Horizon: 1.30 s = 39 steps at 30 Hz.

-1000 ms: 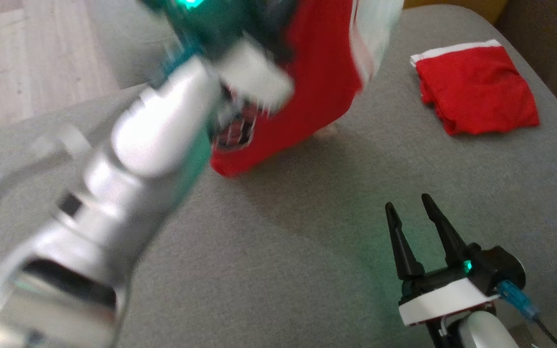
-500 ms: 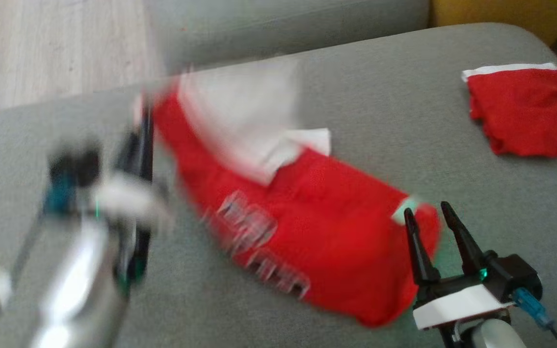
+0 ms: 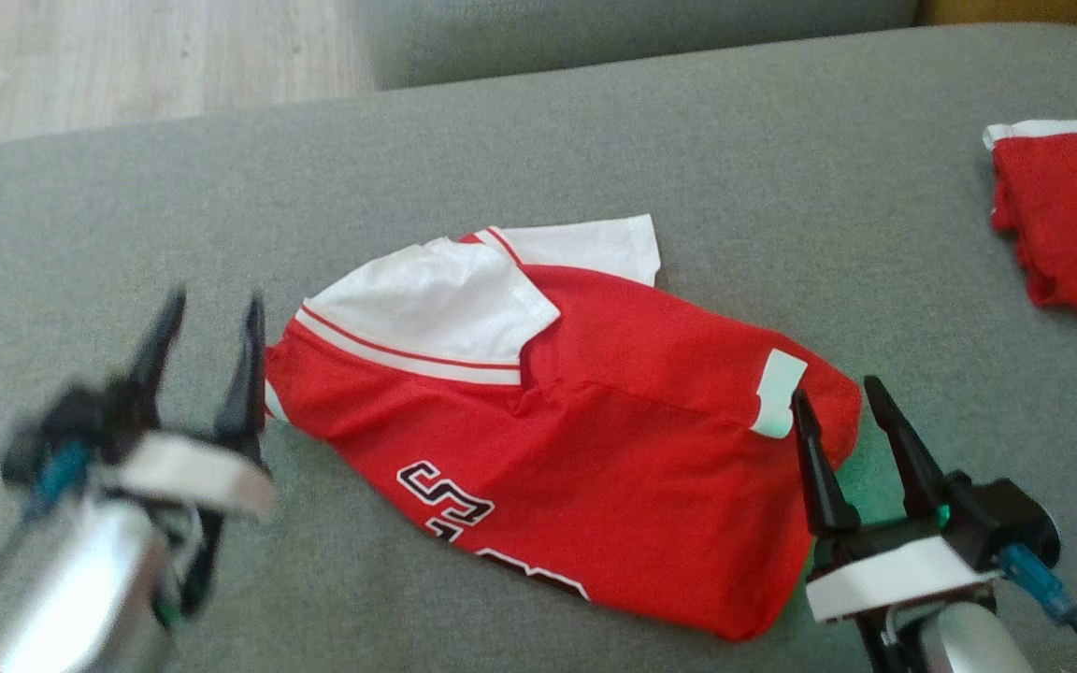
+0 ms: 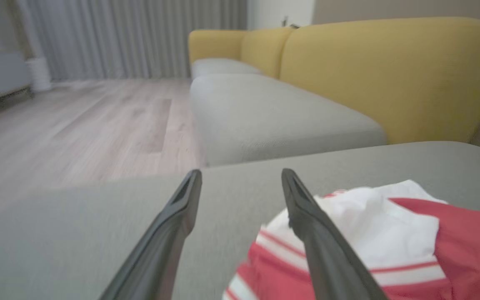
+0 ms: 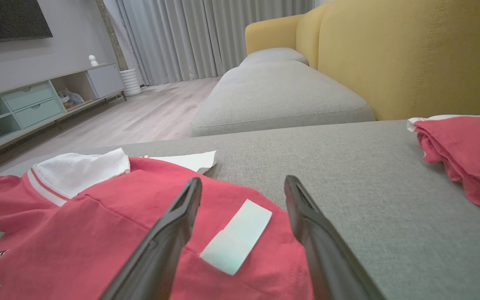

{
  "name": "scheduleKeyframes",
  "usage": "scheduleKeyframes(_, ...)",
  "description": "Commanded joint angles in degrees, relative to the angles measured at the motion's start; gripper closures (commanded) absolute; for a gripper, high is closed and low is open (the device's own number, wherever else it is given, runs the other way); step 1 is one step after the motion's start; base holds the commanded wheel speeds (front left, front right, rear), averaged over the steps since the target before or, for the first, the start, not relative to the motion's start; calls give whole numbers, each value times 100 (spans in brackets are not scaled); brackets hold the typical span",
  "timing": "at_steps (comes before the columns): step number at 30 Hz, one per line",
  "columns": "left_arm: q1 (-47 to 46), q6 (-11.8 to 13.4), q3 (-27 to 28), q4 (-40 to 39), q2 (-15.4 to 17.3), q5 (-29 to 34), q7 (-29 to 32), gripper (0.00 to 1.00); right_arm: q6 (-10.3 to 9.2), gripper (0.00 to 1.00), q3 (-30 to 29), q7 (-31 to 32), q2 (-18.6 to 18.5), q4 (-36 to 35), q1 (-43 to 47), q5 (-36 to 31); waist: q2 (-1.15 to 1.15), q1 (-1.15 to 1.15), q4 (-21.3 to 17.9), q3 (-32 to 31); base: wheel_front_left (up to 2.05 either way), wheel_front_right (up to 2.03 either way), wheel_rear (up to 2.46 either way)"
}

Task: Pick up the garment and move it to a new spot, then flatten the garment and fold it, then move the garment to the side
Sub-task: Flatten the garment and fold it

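A red jersey with white sleeves and black lettering (image 3: 595,411) lies spread on the grey fabric sofa cushion (image 3: 595,140) between both grippers. The left gripper (image 3: 214,301) stands open and empty just beside a sleeve. The right gripper (image 3: 835,393) is also open, at the jersey's pale label (image 3: 775,393). A folded red garment (image 3: 1071,215) lies well apart.

The left hand (image 3: 213,313) and right hand (image 3: 835,404) each bear two long tapering black fingers (image 3: 819,477) above a white band (image 3: 884,575); silver forearms (image 3: 62,598) behind (a blue-plugged cable (image 3: 1029,579) runs from the right wrist).
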Motion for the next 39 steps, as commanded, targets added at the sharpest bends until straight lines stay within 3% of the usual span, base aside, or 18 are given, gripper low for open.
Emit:
scheduleKeyframes(1,-670,-117,113,-300,358,174,200,0,-4,0,167,-21,-25,-183,-253,-60,0,0,-27,118,0,0,0)
scheduleKeyframes(3,-1231,-392,-99,-464,619,398,674,0,-4,0,229,-21,-25,-181,-337,-73,0,0,-78,252,0,0,0)
scheduleKeyframes(8,-2558,-898,-761,-311,822,403,1957,0,-4,0,377,-21,-25,-169,-586,-81,0,0,-330,640,0,0,0)
scheduleKeyframes(12,-3125,-952,-1379,-44,862,40,2750,0,-4,0,437,-21,-25,-175,-723,-51,0,0,-523,844,0,0,0)
scheduleKeyframes(17,-3718,-957,-2353,287,1176,-834,3685,0,-4,0,513,-21,-25,-203,-905,18,0,0,-819,1161,0,0,0)
scheduleKeyframes(22,-3942,-958,-2970,554,1500,-1281,3903,0,-4,0,531,-21,-25,-221,-969,84,0,0,-1000,1328,0,0,0)
scheduleKeyframes(28,-4039,-958,-3463,646,1605,-1769,3732,0,-4,0,526,-21,-25,-216,-1009,138,0,0,-1074,1393,0,0,0)
scheduleKeyframes(29,-4080,-958,-3551,644,1629,-1794,3687,14,-4,0,529,-21,-25,-216,-1018,146,0,0,-1085,1397,0,0,0)
scheduleKeyframes(30,-4117,-958,-3640,635,1647,-1825,3635,45,-4,0,535,-21,-25,-216,-1029,152,0,0,-1096,1399,0,0,0)
scheduleKeyframes(32,-4192,-958,-3795,643,1679,-1874,3517,64,-4,0,543,-21,-25,-218,-1045,165,0,0,-1119,1393,0,0,0)
scheduleKeyframes(34,-4276,-959,-3967,654,1710,-1845,3378,76,-4,0,544,-21,-25,-218,-1045,173,0,0,-1133,1376,0,0,0)
scheduleKeyframes(36,-4359,-959,-4147,641,1729,-1801,3220,99,-4,0,540,-21,-25,-214,-1033,175,0,0,-1135,1354,0,0,0)
scheduleKeyframes(39,-4491,-959,-4378,627,1761,-1699,2911,100,-4,0,521,-21,-25,-197,-1001,169,0,0,-1119,1303,0,0,0)
